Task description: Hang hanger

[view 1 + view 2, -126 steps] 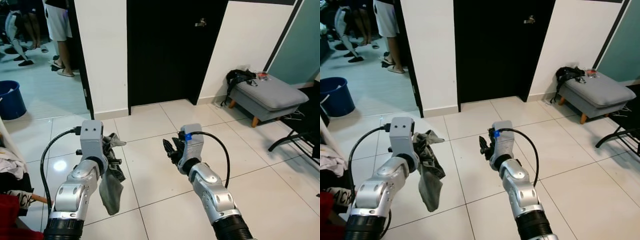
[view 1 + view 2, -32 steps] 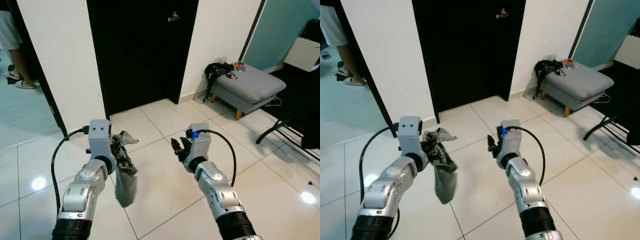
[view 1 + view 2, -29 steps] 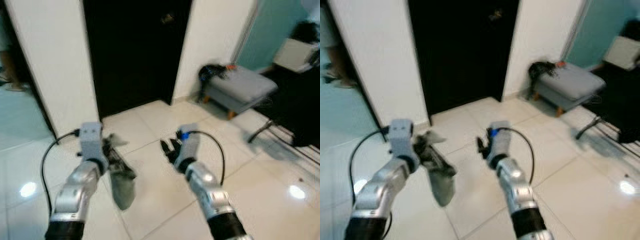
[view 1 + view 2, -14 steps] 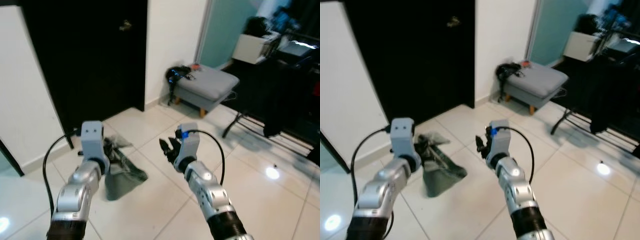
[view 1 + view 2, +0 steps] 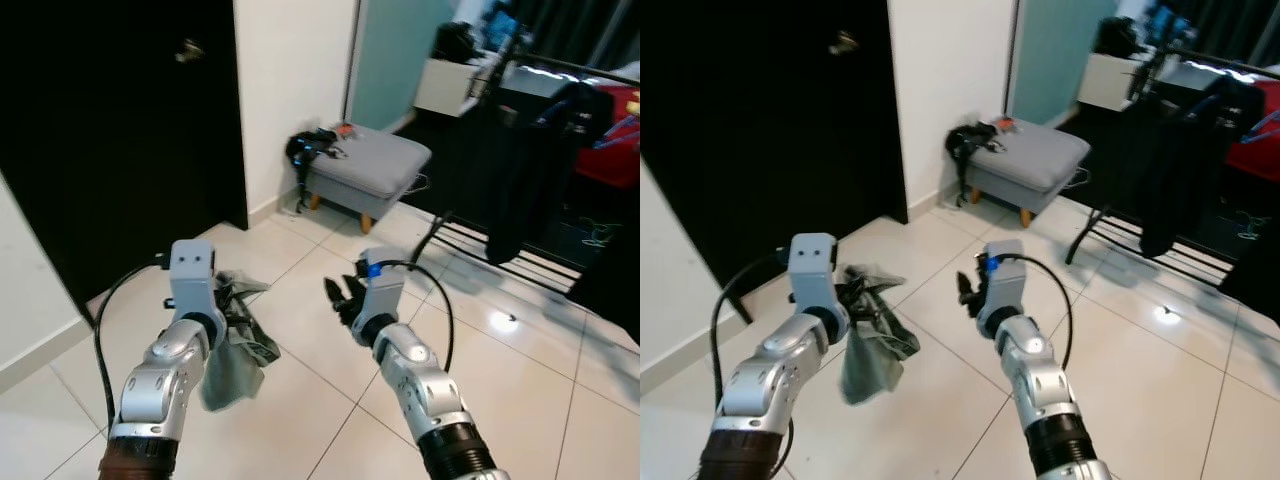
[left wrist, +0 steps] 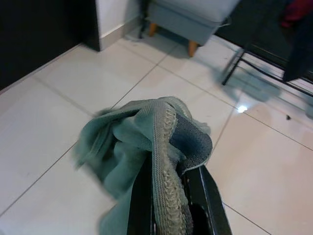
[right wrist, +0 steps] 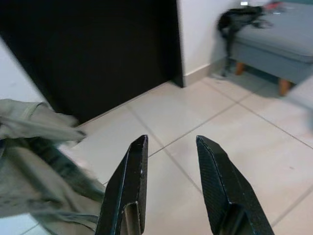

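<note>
Green cloth, soft and light, droops from the left gripper pinching its bunched hem; a sound hold. Right gripper is spread, empty, beside it

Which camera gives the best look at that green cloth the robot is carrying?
The left wrist view: the green cloth is close, its ribbed hem pinched between the left gripper's jaws. Both eye views show it small, dangling; the right wrist view shows a blurred edge.
</note>
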You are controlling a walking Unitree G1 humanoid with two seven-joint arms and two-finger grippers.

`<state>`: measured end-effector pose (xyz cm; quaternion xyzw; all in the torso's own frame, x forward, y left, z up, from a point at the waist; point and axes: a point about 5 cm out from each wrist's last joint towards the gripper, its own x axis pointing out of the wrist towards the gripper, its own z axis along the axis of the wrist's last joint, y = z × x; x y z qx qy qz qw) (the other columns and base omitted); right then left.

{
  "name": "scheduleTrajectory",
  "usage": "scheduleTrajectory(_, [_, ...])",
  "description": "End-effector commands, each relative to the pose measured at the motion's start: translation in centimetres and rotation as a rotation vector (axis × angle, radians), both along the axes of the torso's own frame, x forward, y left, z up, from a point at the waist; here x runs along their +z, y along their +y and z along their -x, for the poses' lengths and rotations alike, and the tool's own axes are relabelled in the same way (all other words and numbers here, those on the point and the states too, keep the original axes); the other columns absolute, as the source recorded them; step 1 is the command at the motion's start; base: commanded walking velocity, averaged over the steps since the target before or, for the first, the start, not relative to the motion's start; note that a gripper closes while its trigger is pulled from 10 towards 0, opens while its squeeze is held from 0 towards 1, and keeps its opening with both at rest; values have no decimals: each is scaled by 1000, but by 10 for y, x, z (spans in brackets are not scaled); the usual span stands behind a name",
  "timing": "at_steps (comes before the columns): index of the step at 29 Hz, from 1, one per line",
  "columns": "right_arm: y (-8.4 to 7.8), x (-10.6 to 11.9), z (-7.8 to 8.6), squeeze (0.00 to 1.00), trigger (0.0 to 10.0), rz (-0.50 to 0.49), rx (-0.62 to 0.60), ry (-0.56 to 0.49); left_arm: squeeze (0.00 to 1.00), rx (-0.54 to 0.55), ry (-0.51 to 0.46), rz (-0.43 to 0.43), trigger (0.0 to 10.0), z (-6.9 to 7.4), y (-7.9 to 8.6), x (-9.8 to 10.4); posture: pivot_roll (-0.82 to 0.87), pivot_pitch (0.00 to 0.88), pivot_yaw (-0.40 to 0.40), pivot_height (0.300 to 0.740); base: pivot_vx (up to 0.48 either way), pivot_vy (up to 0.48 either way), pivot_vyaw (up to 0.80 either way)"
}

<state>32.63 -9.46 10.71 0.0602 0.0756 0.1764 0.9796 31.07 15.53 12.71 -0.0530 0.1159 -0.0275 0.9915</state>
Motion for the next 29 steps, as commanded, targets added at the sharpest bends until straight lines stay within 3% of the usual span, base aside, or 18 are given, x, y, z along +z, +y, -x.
scheduleTrajectory(1, [-6, -2, 0, 0, 10000, 8, -17, 5, 0, -13, 4, 4, 10000, 0, -4, -1, 67, 0, -28, 740, 251, 0, 0])
scheduleTrajectory(8, [-5, -3, 1, 0, 10000, 7, -18, 6, 0, -17, 6, 3, 10000, 1, -4, -1, 68, 0, -24, 740, 251, 0, 0])
scheduleTrajectory(12, [-5, -3, 1, 0, 10000, 6, -20, 8, 0, -18, 6, 3, 10000, 0, -4, -1, 67, 0, -23, 740, 247, 0, -800])
scheduleTrajectory(24, [-7, -4, 2, 0, 10000, 5, -25, 11, 0, -23, 9, 2, 10000, 0, -4, -1, 67, 0, -23, 740, 245, 0, -133])
scheduleTrajectory(29, [-6, -3, 2, 0, 10000, 4, -25, 11, 0, -25, 9, 3, 10000, 0, -4, -1, 67, 0, -22, 740, 241, 0, -800])
